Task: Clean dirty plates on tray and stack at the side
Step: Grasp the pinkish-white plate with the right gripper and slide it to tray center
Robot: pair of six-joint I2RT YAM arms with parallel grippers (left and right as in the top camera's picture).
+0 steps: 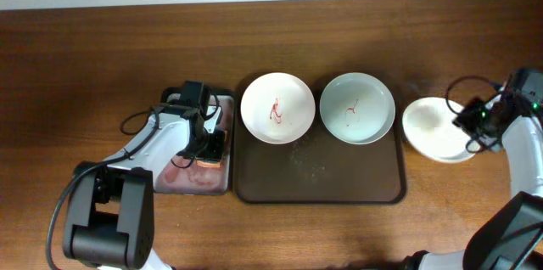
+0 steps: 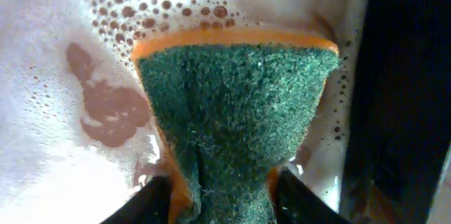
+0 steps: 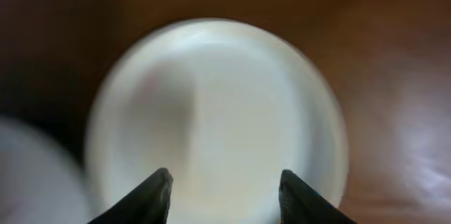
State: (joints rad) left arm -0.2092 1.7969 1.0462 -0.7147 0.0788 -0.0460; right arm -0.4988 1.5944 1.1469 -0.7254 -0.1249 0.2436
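Sponge [image 2: 232, 111], coarse green, pinched in left gripper [image 2: 223, 196]; right gripper [image 3: 225, 178] seemingly open, plate [image 3: 211, 90] blurred

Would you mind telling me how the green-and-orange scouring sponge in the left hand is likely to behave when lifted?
Probably soft: the green-and-orange scouring sponge narrows where the left hand pinches it. Likely wet and drippy, since it sits against foamy water. Its rough green face should resist slipping.
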